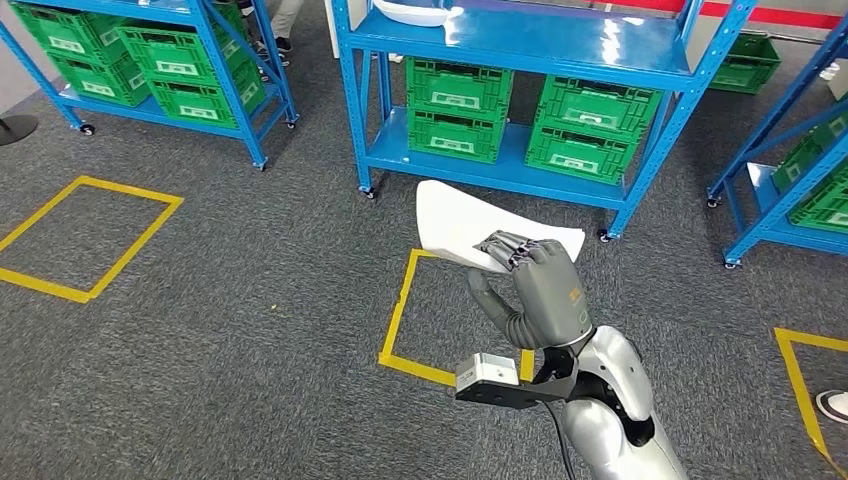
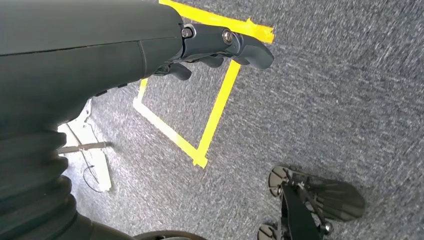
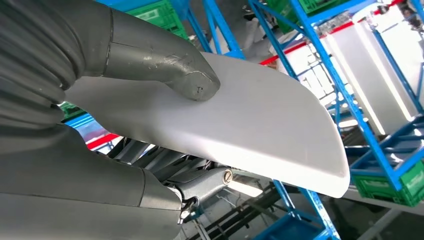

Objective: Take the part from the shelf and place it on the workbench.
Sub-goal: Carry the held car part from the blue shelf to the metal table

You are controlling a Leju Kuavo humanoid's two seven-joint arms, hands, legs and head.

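Grey carpet (image 1: 250,300) marked with yellow tape squares (image 1: 410,325) lies under the flat white plastic part (image 1: 465,225), which the right hand (image 1: 530,285) grips above the floor, thumb on one face, fingers over the other, hiding its near edge. Blue metal shelves (image 1: 520,60) with green crates (image 1: 455,110) stand behind. Left hand (image 2: 215,47) hangs with fingers curled on nothing.

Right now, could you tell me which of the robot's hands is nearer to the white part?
The right. The right hand grips the white part, thumb on one face and fingers on the other. The left hand hangs low over the carpet, apart from it.
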